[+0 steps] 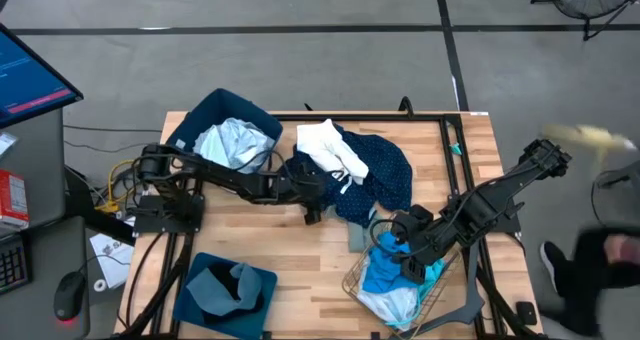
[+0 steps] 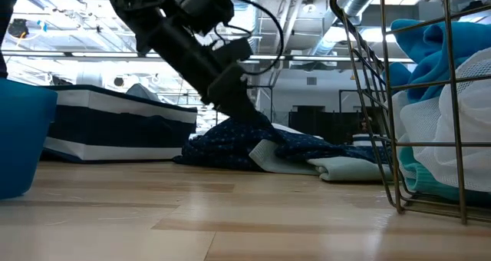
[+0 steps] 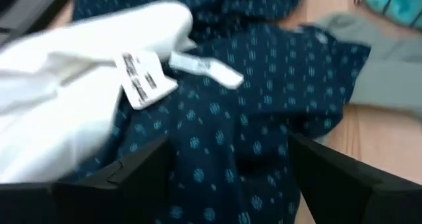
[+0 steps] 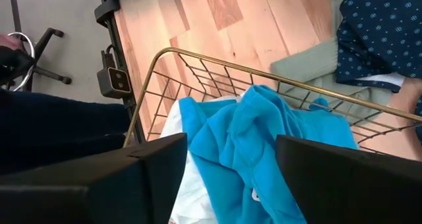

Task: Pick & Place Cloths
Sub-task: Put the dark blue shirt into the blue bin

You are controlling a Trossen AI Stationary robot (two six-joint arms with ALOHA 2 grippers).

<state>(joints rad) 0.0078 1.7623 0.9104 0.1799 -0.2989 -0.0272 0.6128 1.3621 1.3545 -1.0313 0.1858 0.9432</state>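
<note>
The left end effector point(image 3: 227, 165), fingers spread, hangs directly over the navy dotted cloth point(image 1: 380, 175) mid-table; the right end effector point(image 4: 231, 161), also spread, hovers above the cyan cloth point(image 4: 264, 145) in the basket point(image 4: 198, 59)

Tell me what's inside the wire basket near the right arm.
The wire basket holds a bright blue cloth on top of a white cloth. A light teal cloth lying beneath those two is partly covered.
</note>
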